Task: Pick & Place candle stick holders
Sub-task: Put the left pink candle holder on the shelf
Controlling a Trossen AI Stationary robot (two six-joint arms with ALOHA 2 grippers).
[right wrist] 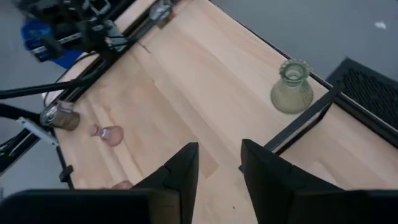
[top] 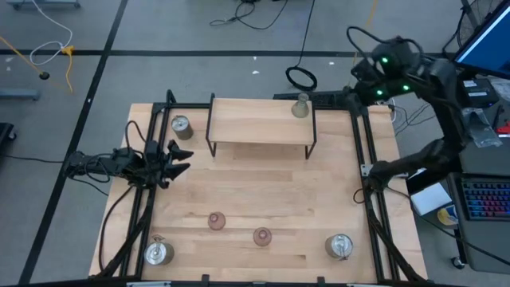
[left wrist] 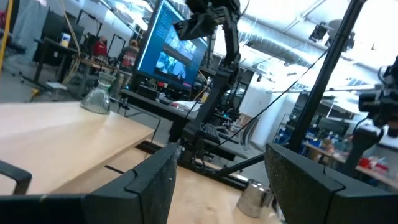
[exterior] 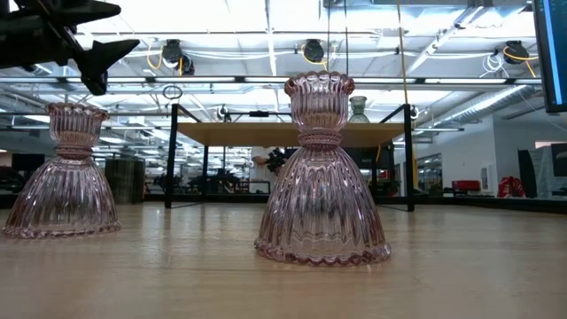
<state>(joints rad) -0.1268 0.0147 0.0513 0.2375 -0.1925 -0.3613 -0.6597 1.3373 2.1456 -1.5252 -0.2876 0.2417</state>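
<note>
A greenish glass candle stick holder (top: 300, 106) (right wrist: 291, 87) stands on its wide base on the wooden shelf (top: 255, 127) at the table's far side. Two pink glass holders (top: 216, 221) (top: 262, 236) stand upright near the front, large in the low view (exterior: 66, 173) (exterior: 323, 173). Round metal holders sit at far left (top: 181, 125), near left (top: 158, 253) and near right (top: 339, 246). My left gripper (top: 179, 157) (left wrist: 217, 186) is open at the table's left side, holding nothing. My right gripper (top: 365, 80) (right wrist: 219, 174) is raised past the far right corner, nearly closed and holding nothing.
The shelf stands on thin black legs (exterior: 173, 155) over the table's far middle. Black frame rails (top: 143, 199) (top: 373, 199) run along both sides of the table. A monitor and a keyboard (top: 486, 199) lie beyond the right edge. Bare wood (top: 263, 183) lies between the shelf and the front holders.
</note>
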